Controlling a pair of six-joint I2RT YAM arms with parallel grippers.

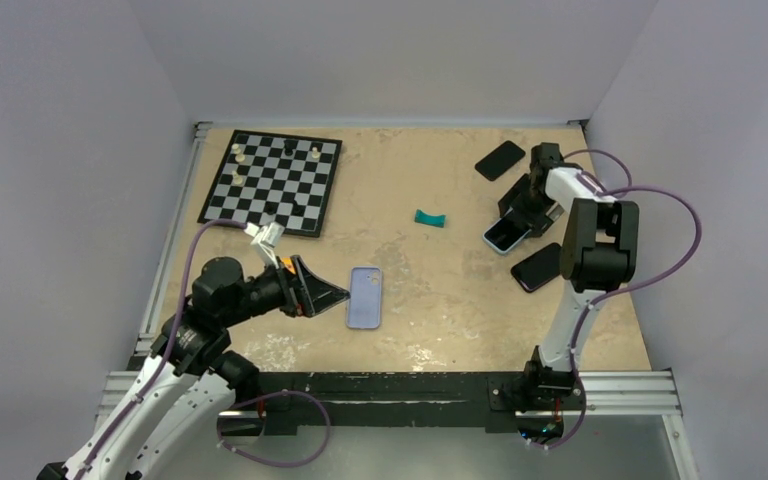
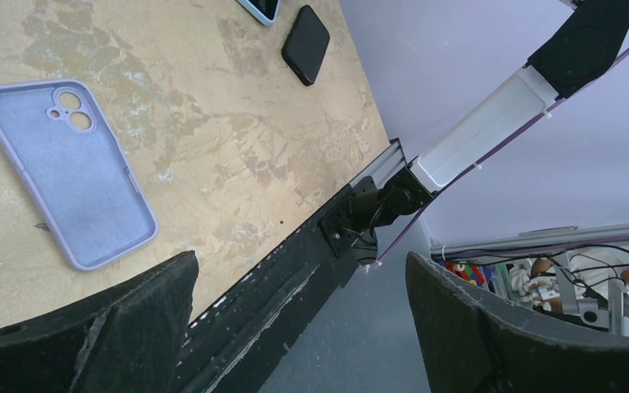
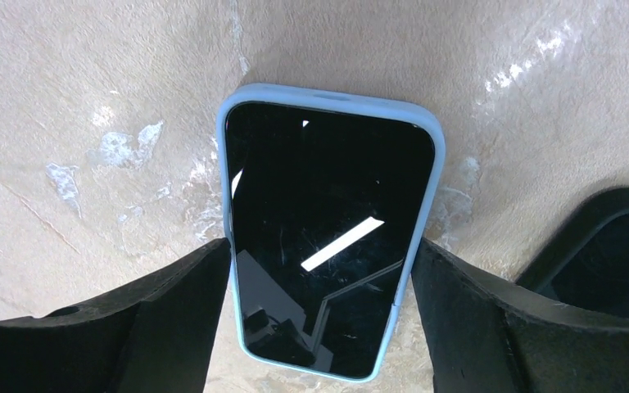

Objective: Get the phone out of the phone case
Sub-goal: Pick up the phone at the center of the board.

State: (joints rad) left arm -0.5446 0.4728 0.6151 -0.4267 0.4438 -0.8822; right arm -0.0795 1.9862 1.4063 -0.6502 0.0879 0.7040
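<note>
A phone with a black screen in a light blue case lies flat, screen up, at the right of the table. My right gripper points down over it, with one finger against each long side of the case, and it also shows in the top view. A lavender case lies mid-table and looks empty, with open camera holes. My left gripper is open and empty, just left of the lavender case, and its jaws stand wide apart in the left wrist view.
A black phone lies at the back right and a dark phone lies just near of the blue one; its corner shows in the right wrist view. A teal piece lies mid-table. A chessboard with pieces is at the back left.
</note>
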